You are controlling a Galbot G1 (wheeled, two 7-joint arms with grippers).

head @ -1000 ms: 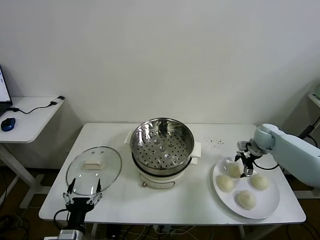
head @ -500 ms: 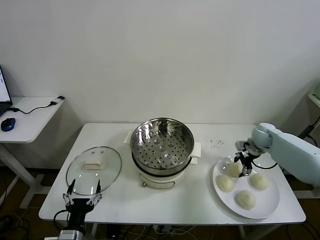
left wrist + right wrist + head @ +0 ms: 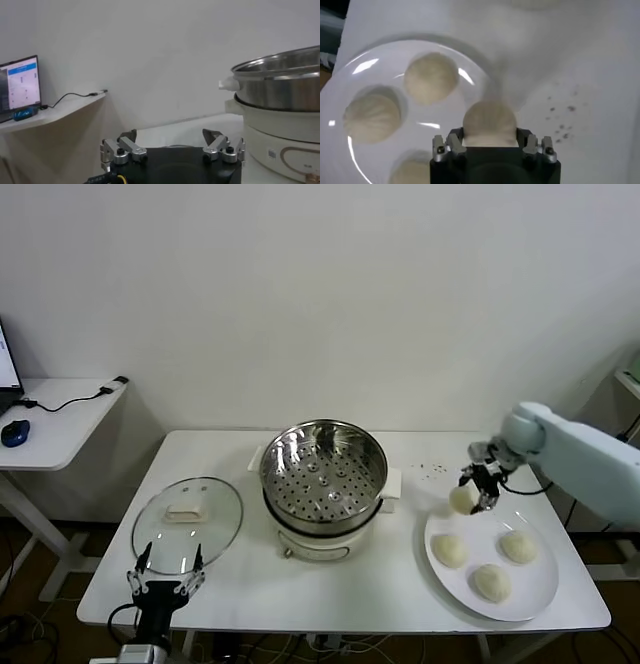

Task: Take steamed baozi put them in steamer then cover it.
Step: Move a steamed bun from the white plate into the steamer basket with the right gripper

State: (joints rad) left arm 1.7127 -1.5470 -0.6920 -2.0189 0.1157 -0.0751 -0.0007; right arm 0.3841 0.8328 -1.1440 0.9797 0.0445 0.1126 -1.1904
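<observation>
While 1 baozi (image 3: 461, 499) hangs clamped in my right gripper (image 3: 478, 489) above the plate's (image 3: 530, 594) inner rim, 3 baozi (image 3: 491, 581) lie on it, right of the uncovered steamer (image 3: 323, 474). My left gripper (image 3: 164, 574) waits spread by the glass lid (image 3: 187, 524).

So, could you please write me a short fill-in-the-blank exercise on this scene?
1. The right gripper holds one ___ above the table.
2. The white plate now carries ___ baozi.
3. The glass lid lies on the steamer's ___ side.

Missing words: baozi; three; left
</observation>
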